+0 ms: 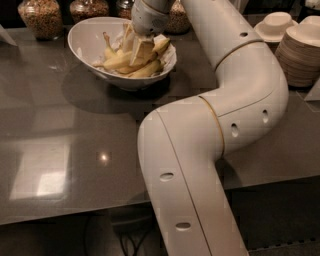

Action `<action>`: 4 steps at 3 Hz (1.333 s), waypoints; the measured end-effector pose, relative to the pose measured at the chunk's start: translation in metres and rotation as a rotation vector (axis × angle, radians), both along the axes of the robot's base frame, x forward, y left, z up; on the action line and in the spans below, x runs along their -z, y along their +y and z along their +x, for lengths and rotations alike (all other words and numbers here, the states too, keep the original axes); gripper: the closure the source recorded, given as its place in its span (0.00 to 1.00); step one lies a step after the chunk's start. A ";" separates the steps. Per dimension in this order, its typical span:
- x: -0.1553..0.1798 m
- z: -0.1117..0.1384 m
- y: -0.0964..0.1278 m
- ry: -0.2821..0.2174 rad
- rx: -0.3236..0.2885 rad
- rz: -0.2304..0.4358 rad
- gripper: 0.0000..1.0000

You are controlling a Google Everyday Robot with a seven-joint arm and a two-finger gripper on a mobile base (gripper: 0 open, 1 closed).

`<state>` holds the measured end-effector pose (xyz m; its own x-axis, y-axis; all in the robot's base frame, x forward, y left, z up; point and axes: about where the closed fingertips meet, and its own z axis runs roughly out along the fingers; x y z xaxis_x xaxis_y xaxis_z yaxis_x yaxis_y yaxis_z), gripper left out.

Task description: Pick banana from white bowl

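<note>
The white bowl (84, 36) stands at the back left of the grey table. Several yellow bananas (117, 61) lie piled in it, one with its stem pointing up at the left (107, 44). My gripper (136, 50) reaches down into the bowl from above and sits among the bananas at the middle of the pile. It touches or nearly touches them. I cannot make out which banana it is on. My white arm (235, 100) bends across the right half of the view.
Glass jars of grain (41, 17) (89, 9) stand behind the bowl. A stack of cream plates (300, 55) and a small bowl on a saucer (276, 24) stand at the back right. The grey table (75, 145) runs to a front edge near the bottom.
</note>
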<state>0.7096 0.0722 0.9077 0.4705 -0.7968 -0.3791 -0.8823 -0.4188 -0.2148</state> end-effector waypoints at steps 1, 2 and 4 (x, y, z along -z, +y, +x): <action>0.000 0.000 0.000 0.000 0.000 0.000 1.00; 0.000 0.000 0.000 0.000 0.000 0.000 1.00; 0.000 0.000 0.000 -0.001 0.000 0.000 1.00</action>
